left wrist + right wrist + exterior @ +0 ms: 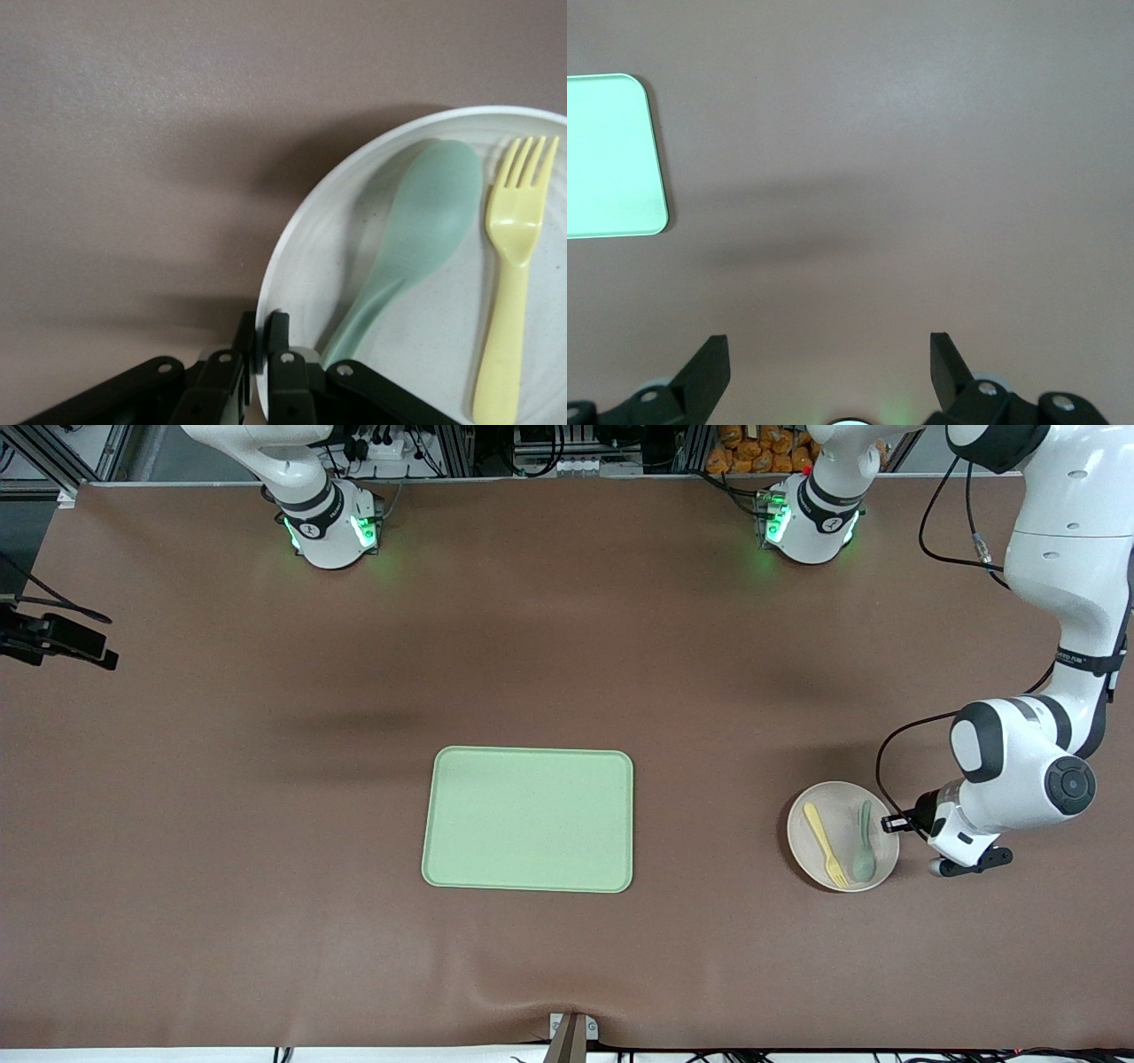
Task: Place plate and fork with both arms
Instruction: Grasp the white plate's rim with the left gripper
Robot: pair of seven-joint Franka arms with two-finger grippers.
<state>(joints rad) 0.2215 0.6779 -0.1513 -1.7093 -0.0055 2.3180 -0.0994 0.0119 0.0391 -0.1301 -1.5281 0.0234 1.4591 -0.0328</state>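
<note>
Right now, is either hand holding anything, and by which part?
Left hand grips the round off-white speckled plate by its rim. Right hand is open, holding nothing.

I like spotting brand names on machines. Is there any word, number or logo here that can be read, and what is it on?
Nothing can be read for certain.
Band on the left arm: a small dark mark, too small to read.
Round emblems on both arm bases: too small to read.
Plate, fork, spoon, tray: no writing.
</note>
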